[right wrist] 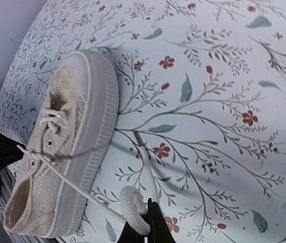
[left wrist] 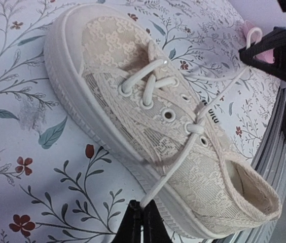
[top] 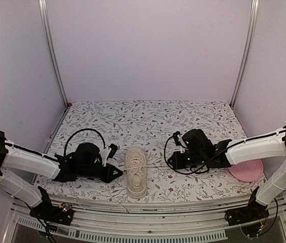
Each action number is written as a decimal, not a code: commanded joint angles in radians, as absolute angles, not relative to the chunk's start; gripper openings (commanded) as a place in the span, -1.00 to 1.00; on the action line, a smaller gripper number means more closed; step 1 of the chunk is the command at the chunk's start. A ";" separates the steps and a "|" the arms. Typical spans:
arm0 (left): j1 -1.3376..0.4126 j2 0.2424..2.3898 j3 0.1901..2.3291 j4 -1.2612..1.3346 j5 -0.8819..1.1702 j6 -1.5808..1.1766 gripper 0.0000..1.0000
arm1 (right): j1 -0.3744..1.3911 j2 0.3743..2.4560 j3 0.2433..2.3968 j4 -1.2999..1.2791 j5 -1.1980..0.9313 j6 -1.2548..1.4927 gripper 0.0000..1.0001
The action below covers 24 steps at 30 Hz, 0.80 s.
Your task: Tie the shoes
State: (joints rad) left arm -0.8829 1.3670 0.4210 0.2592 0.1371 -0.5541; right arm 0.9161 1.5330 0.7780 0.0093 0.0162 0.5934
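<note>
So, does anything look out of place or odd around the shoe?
Nothing is spilled or damaged. Only the sneaker looks unfinished: its laces are untied and stretched sideways, one end pinched by the left gripper, the other, curled in a loop, by the right gripper.

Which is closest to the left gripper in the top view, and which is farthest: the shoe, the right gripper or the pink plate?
1. The shoe, right beside the left gripper, which pinches its lace.
2. The right gripper, across the shoe.
3. The pink plate, far right, by the right arm.
</note>
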 commanded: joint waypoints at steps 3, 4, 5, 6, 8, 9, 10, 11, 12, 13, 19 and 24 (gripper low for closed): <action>-0.890 1.358 0.398 0.299 0.119 -0.589 -1.00 | 0.915 1.532 0.660 0.053 0.032 0.744 -0.96; -0.890 1.354 0.404 0.326 0.143 -0.580 -1.00 | 0.914 1.521 0.657 0.065 0.029 0.740 -0.96; -0.890 1.353 0.422 0.347 0.166 -0.571 -1.00 | 0.915 1.507 0.662 0.072 0.028 0.732 -0.96; -0.890 1.351 0.434 0.363 0.185 -0.559 -1.00 | 0.914 1.500 0.672 0.074 0.030 0.715 -0.96; -0.891 1.352 0.481 0.391 0.220 -0.539 -1.00 | 0.915 1.474 0.698 0.079 0.034 0.679 -0.96; -0.890 1.356 0.497 0.408 0.232 -0.530 -1.00 | 0.915 1.464 0.711 0.089 0.033 0.664 -0.96; -0.891 1.361 0.512 0.421 0.240 -0.523 -1.00 | 0.914 1.456 0.726 0.102 0.032 0.642 -0.96; -0.891 1.366 0.524 0.434 0.242 -0.512 -1.00 | 0.913 1.455 0.745 0.121 0.026 0.614 -0.96; -0.890 1.374 0.535 0.438 0.238 -0.500 -1.00 | 0.914 1.462 0.761 0.140 0.016 0.596 -0.96; -0.890 1.382 0.546 0.443 0.231 -0.488 -1.00 | 0.913 1.480 0.790 0.157 0.000 0.569 -0.96; -0.890 1.428 0.552 0.482 0.253 -0.496 -1.00 | 0.919 1.696 1.051 0.263 -0.237 0.448 -0.96; -0.890 1.440 0.535 0.495 0.258 -0.510 -1.00 | 0.975 1.890 1.240 0.278 -0.455 0.419 -0.90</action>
State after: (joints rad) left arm -0.8837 1.4273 0.5423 0.4351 0.2409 -0.5121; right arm 0.9295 1.7702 1.1397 0.2447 -0.2390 0.4797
